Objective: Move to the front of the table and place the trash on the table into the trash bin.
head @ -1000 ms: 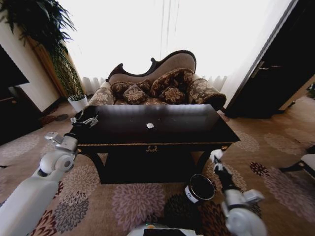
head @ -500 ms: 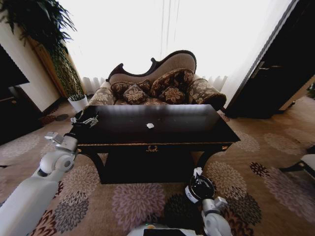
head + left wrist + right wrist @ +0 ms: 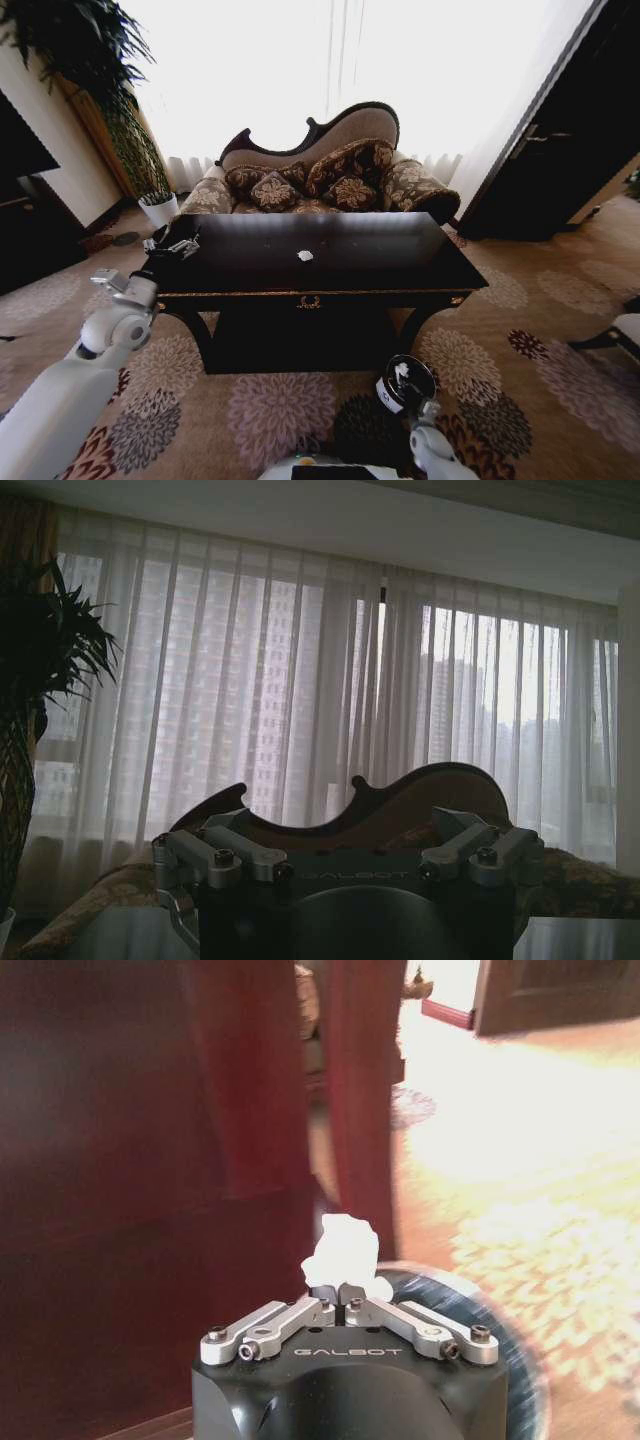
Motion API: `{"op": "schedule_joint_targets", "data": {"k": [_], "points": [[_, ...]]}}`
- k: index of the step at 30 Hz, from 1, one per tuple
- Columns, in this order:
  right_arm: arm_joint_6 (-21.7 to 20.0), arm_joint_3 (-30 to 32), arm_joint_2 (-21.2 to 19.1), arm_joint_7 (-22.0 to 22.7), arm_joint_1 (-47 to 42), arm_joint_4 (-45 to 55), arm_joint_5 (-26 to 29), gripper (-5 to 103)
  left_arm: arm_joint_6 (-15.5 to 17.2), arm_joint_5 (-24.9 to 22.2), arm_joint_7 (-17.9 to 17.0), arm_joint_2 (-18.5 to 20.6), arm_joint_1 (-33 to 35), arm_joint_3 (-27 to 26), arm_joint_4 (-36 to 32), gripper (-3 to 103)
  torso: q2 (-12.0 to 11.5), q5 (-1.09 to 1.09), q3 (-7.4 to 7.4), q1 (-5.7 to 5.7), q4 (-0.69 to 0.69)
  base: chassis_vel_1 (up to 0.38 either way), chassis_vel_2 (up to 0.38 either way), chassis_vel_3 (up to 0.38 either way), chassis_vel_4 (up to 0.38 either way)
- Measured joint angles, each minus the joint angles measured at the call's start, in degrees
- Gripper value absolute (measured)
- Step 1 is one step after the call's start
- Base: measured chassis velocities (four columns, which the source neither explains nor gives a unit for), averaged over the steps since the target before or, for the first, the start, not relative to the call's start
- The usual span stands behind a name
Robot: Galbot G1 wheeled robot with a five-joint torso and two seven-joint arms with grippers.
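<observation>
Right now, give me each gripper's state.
Left gripper: open, holding nothing, at the table's left end.
Right gripper: shut on a paper scrap, over the trash bin.

Standing square before the table, sofa behind its far edge. One paper scrap on top, near centre. Left gripper at the table's left front corner. Trash bin on the carpet before the right front leg, right gripper above it, pinching a second scrap.
</observation>
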Motion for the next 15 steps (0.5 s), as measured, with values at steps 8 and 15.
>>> {"op": "schedule_joint_targets", "data": {"k": [8, 15], "points": [[0.6, -1.5, -4.7, -0.4, 8.1, -13.7, -0.7, 0, 0.0, 0.0, 0.0, 0.0, 0.0, 0.0, 0.0, 100, 0.0, 0.01, 0.00, 0.00, 0.00, 0.000, 0.000, 0.000, 0.000], [0.6, -1.8, -3.4, -1.1, 9.5, -16.0, -2.1, 0, 0.0, 0.0, 0.0, 0.0, 0.0, 0.0, 0.0, 100, 0.0, 0.04, 0.00, 0.00, -0.01, 0.000, 0.000, 0.000, 0.000]]}}
